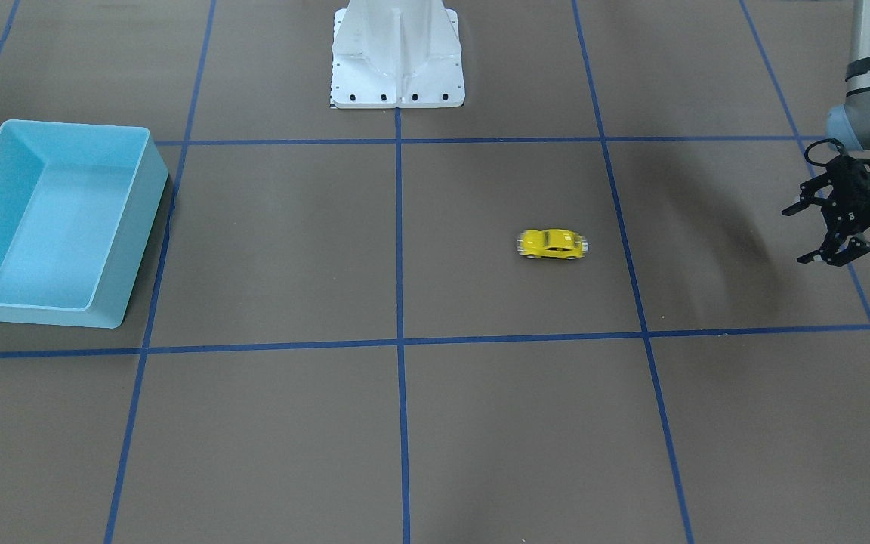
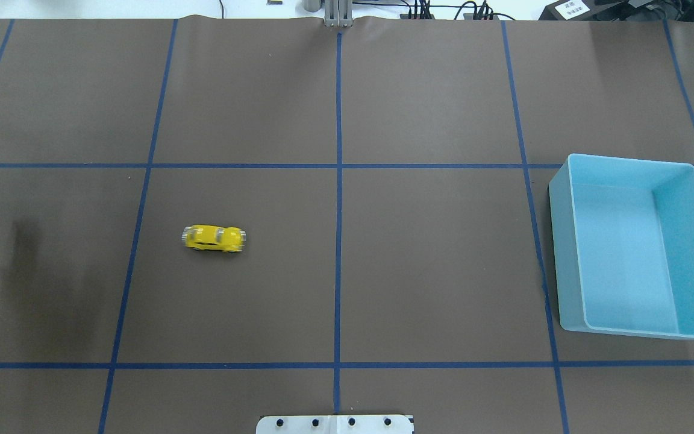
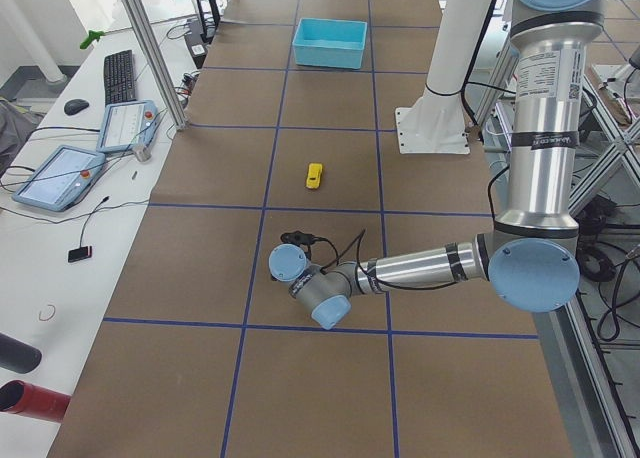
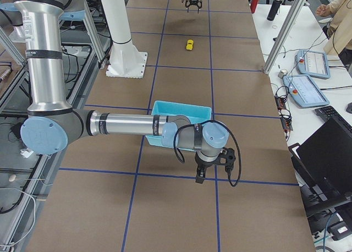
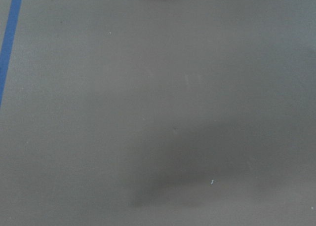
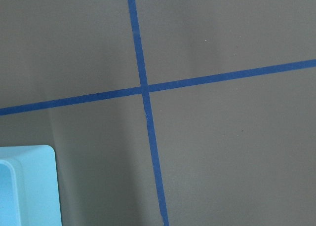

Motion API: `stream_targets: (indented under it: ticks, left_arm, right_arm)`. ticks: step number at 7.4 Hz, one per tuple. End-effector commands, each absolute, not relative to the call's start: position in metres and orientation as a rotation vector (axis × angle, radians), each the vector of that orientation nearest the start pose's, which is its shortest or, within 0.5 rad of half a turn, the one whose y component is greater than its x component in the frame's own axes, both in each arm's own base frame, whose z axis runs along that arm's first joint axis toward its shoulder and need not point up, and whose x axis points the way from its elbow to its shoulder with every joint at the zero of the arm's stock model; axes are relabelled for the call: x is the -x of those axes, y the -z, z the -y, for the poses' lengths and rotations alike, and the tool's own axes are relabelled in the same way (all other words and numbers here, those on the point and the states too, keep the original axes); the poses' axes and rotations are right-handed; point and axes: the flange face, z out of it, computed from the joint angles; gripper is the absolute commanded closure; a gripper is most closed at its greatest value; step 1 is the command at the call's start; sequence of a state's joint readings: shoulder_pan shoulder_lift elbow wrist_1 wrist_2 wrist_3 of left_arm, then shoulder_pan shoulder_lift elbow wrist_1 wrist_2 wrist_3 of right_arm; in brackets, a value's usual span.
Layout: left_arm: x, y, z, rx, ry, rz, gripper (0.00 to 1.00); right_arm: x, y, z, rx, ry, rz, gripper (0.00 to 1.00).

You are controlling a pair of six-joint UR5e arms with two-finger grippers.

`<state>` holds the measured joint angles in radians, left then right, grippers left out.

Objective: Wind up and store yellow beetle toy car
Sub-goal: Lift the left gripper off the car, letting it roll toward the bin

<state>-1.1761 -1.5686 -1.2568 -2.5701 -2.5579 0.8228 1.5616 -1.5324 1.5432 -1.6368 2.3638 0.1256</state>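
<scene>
Blue bin (image 2: 564, 253) well apart from yellow car (image 2: 213, 239)

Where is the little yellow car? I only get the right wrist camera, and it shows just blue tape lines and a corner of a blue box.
Observer: The yellow beetle toy car stands on its wheels on the robot's left half of the table, far from the light blue bin on the right side.
Operator: Is anything in the box?
Observer: No, the overhead view shows the bin empty.
Operator: Is a gripper holding the car?
Observer: No. The left gripper hangs open off to the car's side, apart from it.
</scene>
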Motion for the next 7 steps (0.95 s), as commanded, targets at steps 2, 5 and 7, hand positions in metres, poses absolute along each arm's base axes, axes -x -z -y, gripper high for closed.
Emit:
stream_targets:
  ticks: [2,5,7]
  left_arm:
    - [-0.135,-0.649,0.480,-0.845,-1.206,-0.914,0.00]
    - [-0.136,-0.634,0.483,-0.643,-0.851,-1.021,0.00]
    - [-0.135,-0.639,0.485,-0.537,-0.665,-1.025,0.00]
  right_arm:
    - [-0.058,-0.659,0.505,0.107,-0.133,0.788,0.00]
    - [-0.058,-0.660,0.504,0.109,-0.133,0.788,0.00]
    - [-0.056,-0.664,0.503,0.120,-0.137,0.785,0.00]
